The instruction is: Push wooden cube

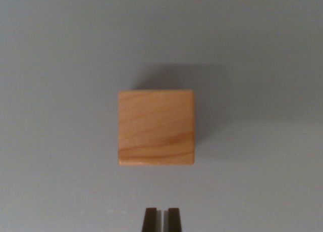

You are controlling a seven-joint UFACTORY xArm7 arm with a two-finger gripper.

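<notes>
The wooden cube (156, 127) sits near the middle of the frame on a plain grey surface (55, 65), its grain running across the visible face and a soft shadow falling toward the upper right. Below it, at the bottom edge, the gripper (162, 219) shows two dark fingertips nearly together, holding nothing, clear of the cube.

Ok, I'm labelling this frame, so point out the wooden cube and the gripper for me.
wooden cube (156, 127): wrist view, middle of its top face.
gripper (161, 219): wrist view, bottom edge, the narrow gap between its two dark fingertips.
</notes>
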